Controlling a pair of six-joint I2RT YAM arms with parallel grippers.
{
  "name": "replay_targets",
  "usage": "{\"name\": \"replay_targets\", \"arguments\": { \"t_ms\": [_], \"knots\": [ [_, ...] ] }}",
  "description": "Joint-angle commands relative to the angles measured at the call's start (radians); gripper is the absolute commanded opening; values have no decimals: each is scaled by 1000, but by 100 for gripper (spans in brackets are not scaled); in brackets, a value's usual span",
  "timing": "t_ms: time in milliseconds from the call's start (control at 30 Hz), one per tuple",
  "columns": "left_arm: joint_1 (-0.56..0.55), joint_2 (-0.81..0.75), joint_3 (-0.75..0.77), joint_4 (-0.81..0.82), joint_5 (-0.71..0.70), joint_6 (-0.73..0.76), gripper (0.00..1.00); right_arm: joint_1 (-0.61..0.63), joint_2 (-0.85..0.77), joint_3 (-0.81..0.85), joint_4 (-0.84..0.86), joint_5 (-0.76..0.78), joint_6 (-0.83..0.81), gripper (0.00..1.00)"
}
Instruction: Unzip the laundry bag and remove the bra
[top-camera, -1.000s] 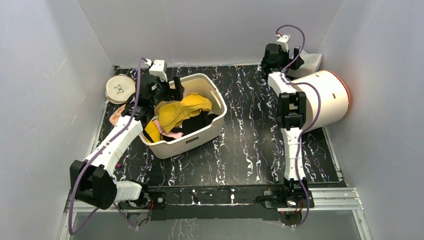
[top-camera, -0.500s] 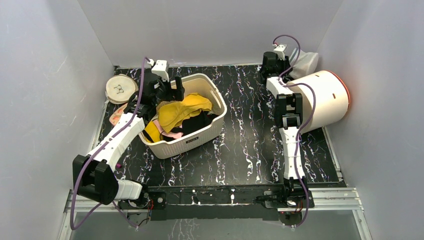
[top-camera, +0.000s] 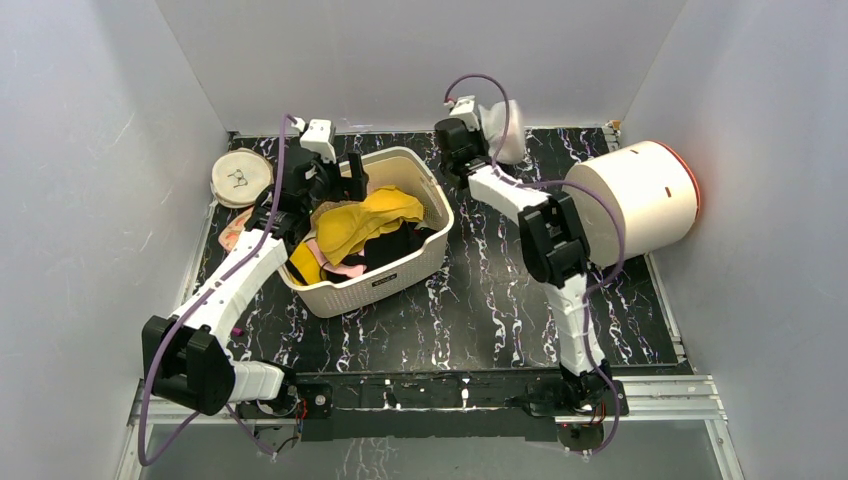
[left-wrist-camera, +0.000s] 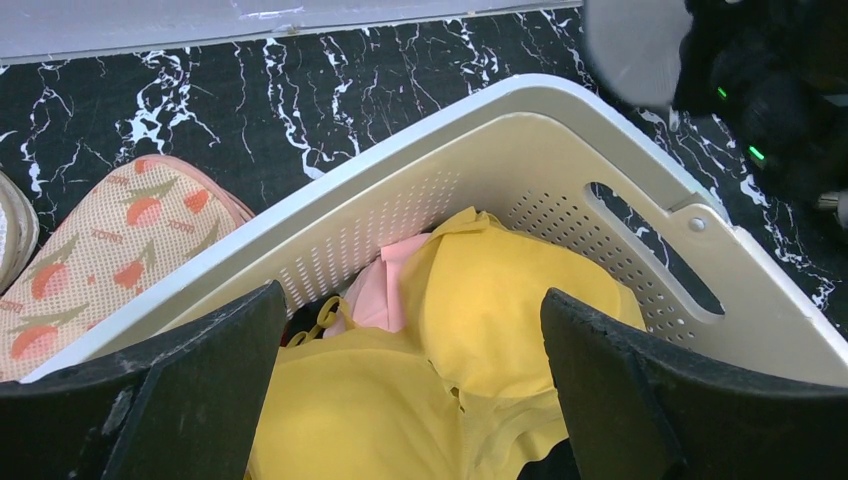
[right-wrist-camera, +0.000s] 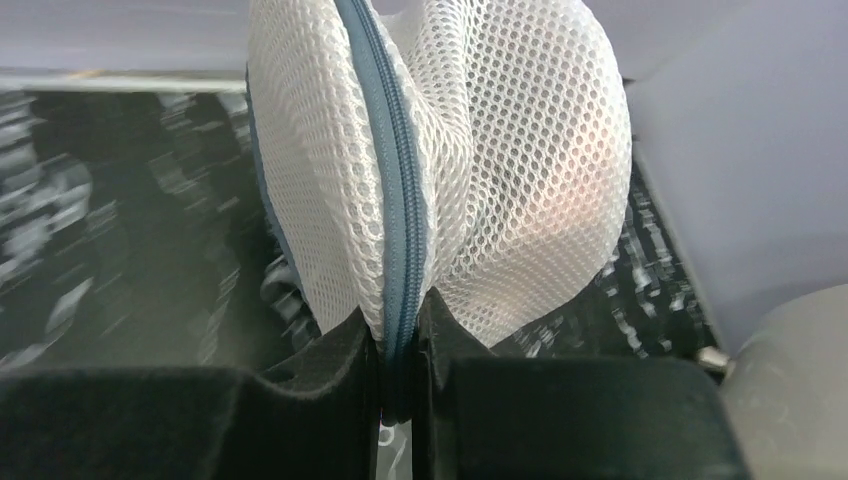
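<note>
Black marble-print table, plain white walls on three sides. A cream perforated basket sat left of centre and serves as the landmark. The laundry bag was behind and to the right of the basket, close to the back wall, in the right gripper. The wrist view showed the right gripper's fingers pressed together on the bag's edge, pinching the grey-blue zip seam with the white mesh bulging above them. The zip looked fully done up. A pale pink shape showed through the mesh, probably the bra, so it was inside the bag. Gripping at the seam likely gave a firm hold near the zip line, so the other arm could work the slider; no slider was visible. The bag seemed raised off the table, not certain. The left gripper hung over the basket's back-left corner with its fingers spread wide, holding nothing. A yellow bra lay below it on top of the basket's clothes. A cream disc and a pink patterned disc lay left of the basket. A white drum lay on its side far right of the basket.
</note>
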Motion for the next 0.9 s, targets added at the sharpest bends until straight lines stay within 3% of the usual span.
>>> {"name": "replay_targets", "arguments": {
  "t_ms": [0, 267, 433, 633, 867],
  "knots": [
    [-5, -53, -10, 42, 0, 7, 98, 4, -335, -210, -158, -121, 314, 0],
    [-5, -40, -14, 52, 39, -16, 98, 4, -837, -714, -243, -478, 584, 0],
    [-5, -46, -18, 62, 77, -26, 98, 2, -1109, -922, -209, -716, 607, 0],
    [-22, -64, -63, 114, 145, -13, 98, 0, -1326, -1140, -118, -870, 718, 0],
    [-117, -46, -67, 101, 190, 55, 98, -39, -1463, -1307, -105, -1023, 936, 1]
  ]
}}
